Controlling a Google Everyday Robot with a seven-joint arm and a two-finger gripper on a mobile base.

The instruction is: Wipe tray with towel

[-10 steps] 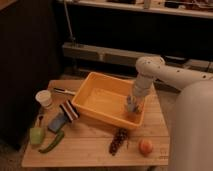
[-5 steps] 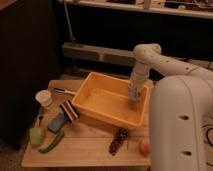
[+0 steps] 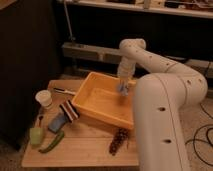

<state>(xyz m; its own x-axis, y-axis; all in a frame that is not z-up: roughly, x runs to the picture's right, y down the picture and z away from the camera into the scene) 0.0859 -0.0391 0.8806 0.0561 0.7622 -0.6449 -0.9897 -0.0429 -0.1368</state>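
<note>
My gripper (image 3: 123, 86) hangs inside the tray (image 3: 102, 115), about at rim height toward its 1 o'clock side close to the far wall. My fingers (image 3: 121, 84) are shut with no towel in them. Half a second ago my gripper was a little farther to 3 o'clock, and a second ago it was nearer the middle of the right-hand wall, toward 4 o'clock; it has travelled up that side and then moved toward 11 o'clock along the back. The tray itself has not shifted on the wooden tabletop (image 3: 85, 152).

My arm (image 3: 160, 100) has swung in too - the white forearm now fills the view at 4 o'clock and covers the tabletop's near right corner, where an orange round thing showed before.

The rest sits as it did. A white cup (image 3: 44, 98) stands at the tray's 9 o'clock, apart from it. The blue flat piece with its dark striped block (image 3: 65, 114) lies at 8 o'clock, the block just beside the tray's corner. A pale green object (image 3: 36, 135) and a long green pepper (image 3: 52, 142) lie farther out at 8 o'clock. A dark knobbly cluster (image 3: 119, 141) lies at 6 o'clock.
</note>
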